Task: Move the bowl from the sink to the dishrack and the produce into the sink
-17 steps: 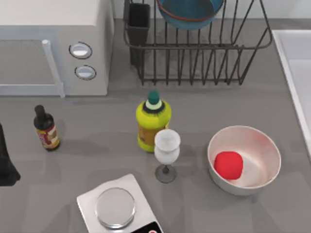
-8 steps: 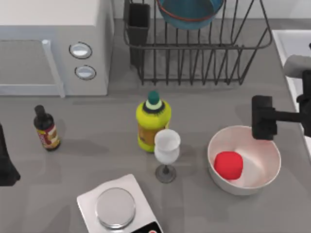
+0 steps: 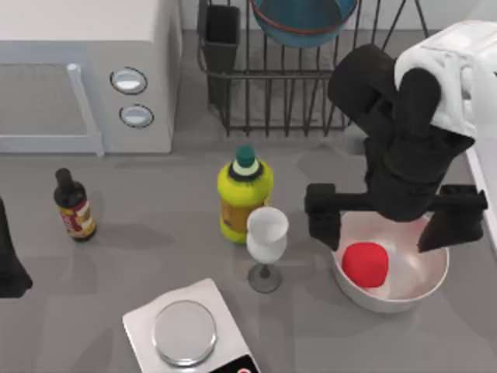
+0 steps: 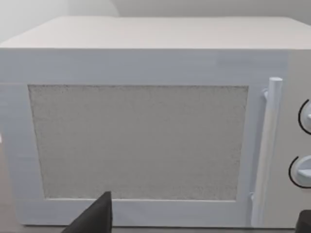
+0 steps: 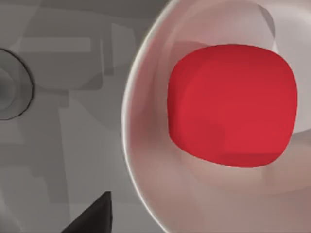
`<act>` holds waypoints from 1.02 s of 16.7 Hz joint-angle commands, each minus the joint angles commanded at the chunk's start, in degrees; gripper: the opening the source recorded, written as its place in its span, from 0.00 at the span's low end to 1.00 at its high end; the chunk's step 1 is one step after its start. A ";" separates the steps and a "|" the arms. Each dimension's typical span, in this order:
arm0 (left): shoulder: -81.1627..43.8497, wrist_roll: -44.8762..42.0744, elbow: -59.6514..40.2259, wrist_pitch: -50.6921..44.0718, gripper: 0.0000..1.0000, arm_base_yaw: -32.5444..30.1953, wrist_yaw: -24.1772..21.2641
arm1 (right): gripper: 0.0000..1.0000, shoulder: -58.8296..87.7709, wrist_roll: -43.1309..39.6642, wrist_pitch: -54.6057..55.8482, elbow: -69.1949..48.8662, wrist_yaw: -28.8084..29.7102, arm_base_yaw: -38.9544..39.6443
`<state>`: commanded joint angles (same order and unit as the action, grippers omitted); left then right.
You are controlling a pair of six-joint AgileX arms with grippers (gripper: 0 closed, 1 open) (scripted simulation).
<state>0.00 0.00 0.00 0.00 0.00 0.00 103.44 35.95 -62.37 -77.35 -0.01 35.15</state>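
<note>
the bowl (image 3: 304,22) already sat in the dishrack (image 3: 311,93), so what remained was the produce (image 3: 365,263), lying in the white bowl (image 3: 423,284) beside the sink (image 3: 483,167), with my right gripper (image 3: 392,224) hovering above it, fingers spread wide.

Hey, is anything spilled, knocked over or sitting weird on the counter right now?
Nothing is spilled or tipped. The bottles and glass stand upright, the bowl sits in the dishrack, and the produce lies in the white bowl beneath the open right gripper.
</note>
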 joint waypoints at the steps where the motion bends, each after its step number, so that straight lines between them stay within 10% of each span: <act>1: 0.00 0.00 0.00 0.00 1.00 0.00 0.00 | 1.00 1.18 0.44 -0.77 -0.91 0.03 0.43; 17: 0.00 0.00 0.00 0.00 1.00 0.00 0.00 | 1.00 5.76 -6.40 16.28 10.61 6.74 -1.36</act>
<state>0.00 0.00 0.00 0.00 0.00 0.00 109.20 29.54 -46.10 -66.74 6.73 33.79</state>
